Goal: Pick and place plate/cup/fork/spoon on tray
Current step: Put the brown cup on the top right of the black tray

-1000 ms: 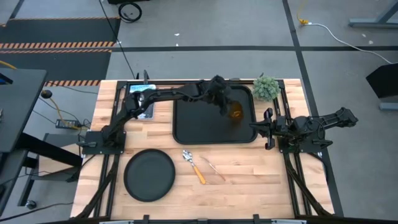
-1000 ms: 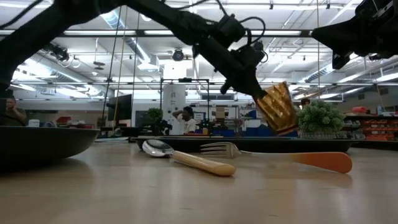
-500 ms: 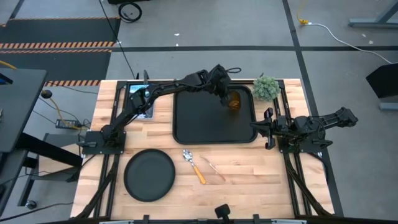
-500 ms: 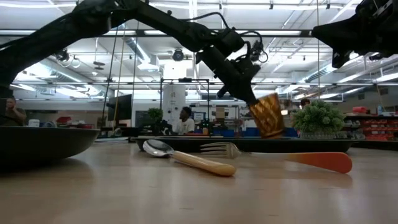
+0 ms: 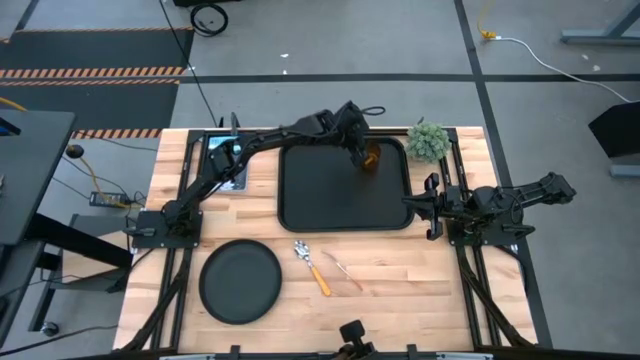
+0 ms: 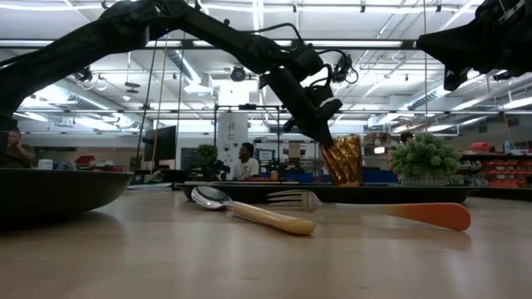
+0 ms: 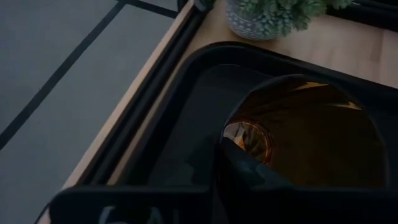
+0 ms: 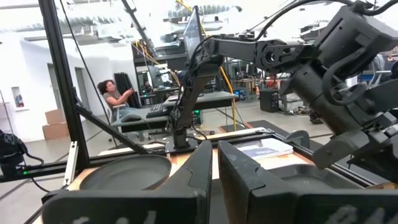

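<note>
The amber cup [image 5: 371, 157] is in my left gripper [image 5: 358, 146] over the far right corner of the black tray [image 5: 330, 200]. In the low view the cup [image 6: 342, 159] is nearly upright, with its base at the height of the tray's rim [image 6: 249, 189]. The black plate [image 5: 240, 282] lies on the table near the front left. The spoon [image 5: 312, 264] and the fork [image 5: 343, 270] lie flat in front of the tray. My right gripper [image 5: 428, 207] is shut and empty at the tray's right edge. My left gripper holds the cup by its rim [image 7: 229, 124], one finger [image 7: 245, 171] inside the cup and the other outside the wall. The fingers slant down from the table's left. The cup tilts slightly; the tray's rim hides whether its base touches the tray floor.
A small green plant [image 5: 428, 141] stands just right of the tray's far right corner, close to the cup. A blue-white card [image 5: 228, 160] lies at the far left. People show in the room beyond the table.
My left gripper has gone toward the table's far edge and down with the cup, staying shut on it. The cup has come from a strong tilt, well above the tray, to nearly upright at the tray's rim height.
</note>
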{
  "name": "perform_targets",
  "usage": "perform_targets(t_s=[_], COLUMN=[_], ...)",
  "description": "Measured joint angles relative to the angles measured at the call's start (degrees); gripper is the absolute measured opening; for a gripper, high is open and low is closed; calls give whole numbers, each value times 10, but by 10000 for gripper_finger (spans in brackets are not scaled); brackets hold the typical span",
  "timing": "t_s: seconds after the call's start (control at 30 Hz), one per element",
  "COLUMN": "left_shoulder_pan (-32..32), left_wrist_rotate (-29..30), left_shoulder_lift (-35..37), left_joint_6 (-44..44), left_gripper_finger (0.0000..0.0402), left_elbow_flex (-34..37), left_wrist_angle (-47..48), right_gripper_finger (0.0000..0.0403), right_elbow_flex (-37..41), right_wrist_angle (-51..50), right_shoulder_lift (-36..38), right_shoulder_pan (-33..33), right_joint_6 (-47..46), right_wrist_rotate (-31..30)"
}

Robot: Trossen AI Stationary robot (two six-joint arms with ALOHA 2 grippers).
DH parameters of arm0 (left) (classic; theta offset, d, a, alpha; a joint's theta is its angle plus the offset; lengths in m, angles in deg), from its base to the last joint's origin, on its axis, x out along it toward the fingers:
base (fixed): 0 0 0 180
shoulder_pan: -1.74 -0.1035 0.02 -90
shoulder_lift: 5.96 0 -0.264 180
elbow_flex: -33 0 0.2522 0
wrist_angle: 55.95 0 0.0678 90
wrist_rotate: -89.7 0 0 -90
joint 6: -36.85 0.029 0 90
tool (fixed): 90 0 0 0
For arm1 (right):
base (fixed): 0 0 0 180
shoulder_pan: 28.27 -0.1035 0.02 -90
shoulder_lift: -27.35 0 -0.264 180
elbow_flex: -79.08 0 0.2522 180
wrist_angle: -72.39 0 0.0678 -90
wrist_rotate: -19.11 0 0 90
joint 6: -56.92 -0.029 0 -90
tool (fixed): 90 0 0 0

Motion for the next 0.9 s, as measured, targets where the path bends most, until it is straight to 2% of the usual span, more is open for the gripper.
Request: perform_targets(t_s=[0.57,0.9], left_shoulder_pan=[8,4], left_wrist_rotate=[1,-18], left_shoulder_lift=[0,3], left_joint_6=[31,46], left_gripper_finger=[121,148], left_elbow_flex=[0,-19], left_wrist_angle=[-12,5], right_gripper_finger=[34,34], right_elbow_flex=[0,0], right_wrist_angle=[0,0], right_shoulder_lift=[0,0], right_shoulder_pan=[0,0], right_joint_6=[0,0], right_wrist_rotate=[0,0])
